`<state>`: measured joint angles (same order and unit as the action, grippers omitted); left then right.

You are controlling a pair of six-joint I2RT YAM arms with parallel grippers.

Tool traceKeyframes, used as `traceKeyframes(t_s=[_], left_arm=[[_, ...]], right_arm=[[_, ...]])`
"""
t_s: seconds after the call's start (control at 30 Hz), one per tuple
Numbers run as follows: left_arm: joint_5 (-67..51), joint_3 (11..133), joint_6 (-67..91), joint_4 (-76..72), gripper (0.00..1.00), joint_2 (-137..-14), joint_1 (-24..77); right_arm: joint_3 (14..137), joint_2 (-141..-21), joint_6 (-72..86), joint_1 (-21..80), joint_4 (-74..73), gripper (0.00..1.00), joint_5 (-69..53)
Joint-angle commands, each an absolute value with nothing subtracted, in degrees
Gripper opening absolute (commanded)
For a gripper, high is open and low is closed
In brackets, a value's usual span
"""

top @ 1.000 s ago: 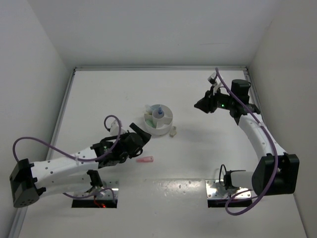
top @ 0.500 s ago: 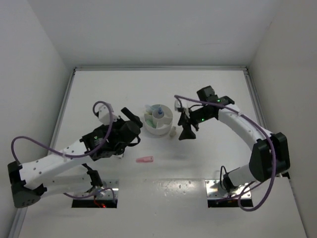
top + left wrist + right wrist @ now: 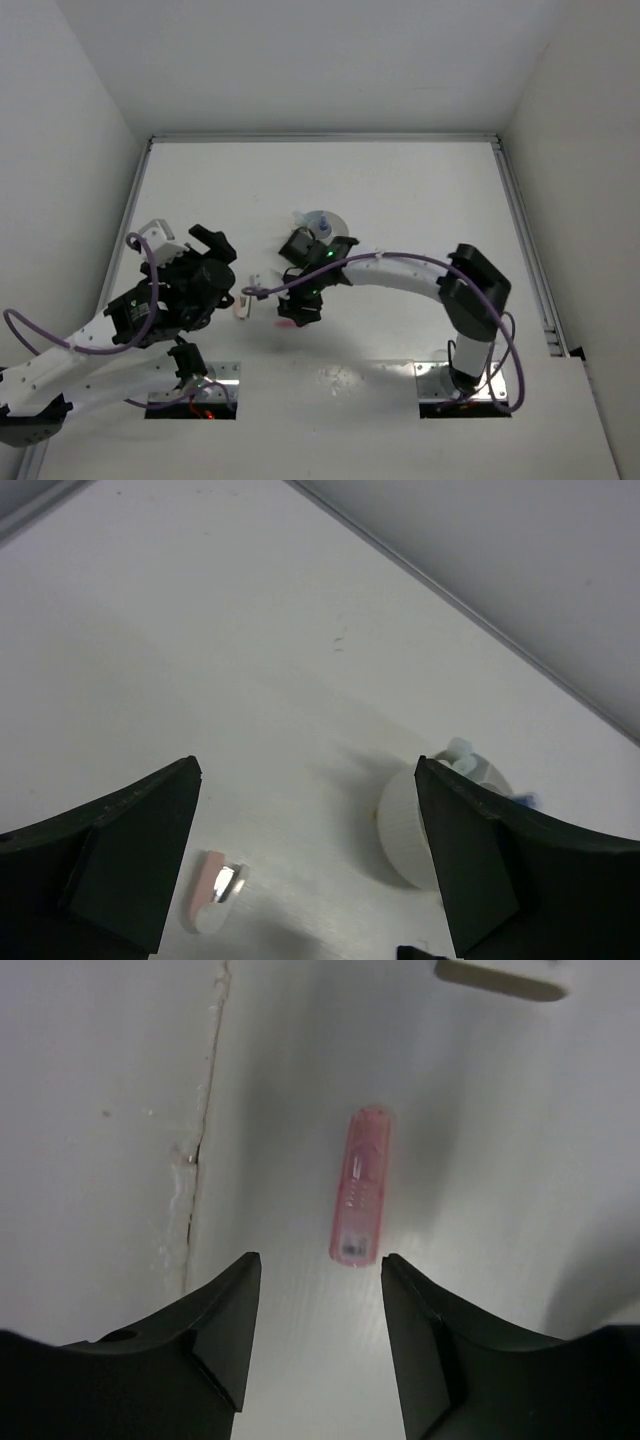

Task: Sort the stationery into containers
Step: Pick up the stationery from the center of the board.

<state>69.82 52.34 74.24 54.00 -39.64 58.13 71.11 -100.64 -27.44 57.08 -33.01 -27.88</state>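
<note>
The round white tub (image 3: 337, 221) stands at mid table, its near side hidden by my right arm; it also shows in the left wrist view (image 3: 405, 830). Blue and white pieces stick up from it. My right gripper (image 3: 300, 310) is open, low over a translucent pink piece (image 3: 360, 1188) that lies just ahead of its fingertips (image 3: 230, 1290). A pink-and-white piece with a shiny clip (image 3: 245, 300) lies left of it and also shows in the left wrist view (image 3: 215, 890). My left gripper (image 3: 222, 262) is open and empty, raised left of the tub.
A beige piece (image 3: 500, 975) lies beyond the pink one, at the top edge of the right wrist view. A seam in the table surface (image 3: 200, 1130) runs left of the pink piece. White walls close the table on three sides.
My right arm swung from right of the tub across to its near left, over the pink piece. My left arm drew back leftward. The pink-and-white piece now shows on the table.
</note>
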Motion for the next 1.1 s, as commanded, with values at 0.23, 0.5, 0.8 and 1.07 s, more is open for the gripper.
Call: traceKeyframes(t_s=[0.23,0.5,0.8,1.07], left_arm=[[77.0,50.9,80.2,62.1,0.93,-35.4,57.6],[77.0,50.4,79.5,61.6,0.93,-33.4,57.6],[77.0,50.4,80.5,62.1,0.93,-30.1,57.6],[77.5,49.8,81.7,62.7,0.93,-28.4,57.6]], right_arm=[[83.1,-116.1,-13.3,65.9,-33.8,0.56,-9.7],[85.3,-121.9,-11.7,65.9,-34.5,0.58,-5.7],[84.1,-124.5,-11.7,65.9,-35.7,0.26,-1.5],[82.4,-116.6,-12.3,64.0,-32.7,0.0,-3.9]])
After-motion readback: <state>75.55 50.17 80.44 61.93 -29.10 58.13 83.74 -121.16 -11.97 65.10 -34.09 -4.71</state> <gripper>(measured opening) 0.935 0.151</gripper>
